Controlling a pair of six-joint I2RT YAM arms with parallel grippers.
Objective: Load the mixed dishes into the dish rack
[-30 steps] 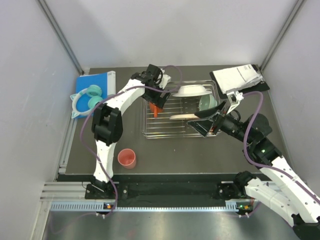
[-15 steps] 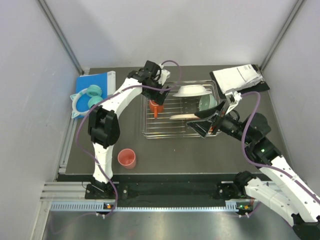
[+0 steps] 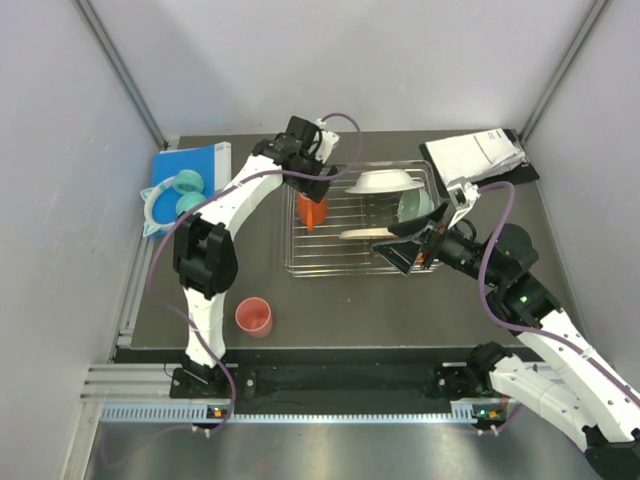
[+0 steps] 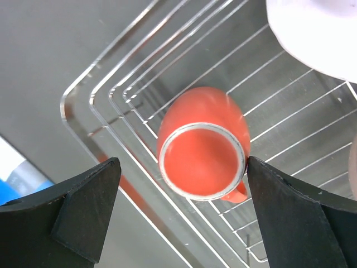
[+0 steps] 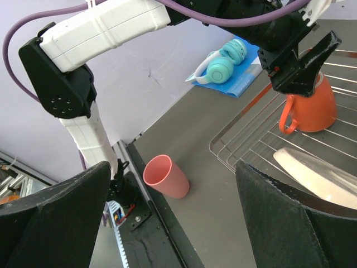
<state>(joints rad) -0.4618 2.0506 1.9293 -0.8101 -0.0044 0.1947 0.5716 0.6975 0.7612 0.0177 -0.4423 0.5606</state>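
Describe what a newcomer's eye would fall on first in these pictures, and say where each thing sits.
The orange mug stands out most, upside down in the far left corner of the silver dish rack, with the left tool open over it. Next comes the pink cup, alone on the dark table, outside the rack to its near left.

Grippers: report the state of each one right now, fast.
Left gripper: open, holding nothing, over the orange mug in the rack.
Right gripper: open, holding nothing.
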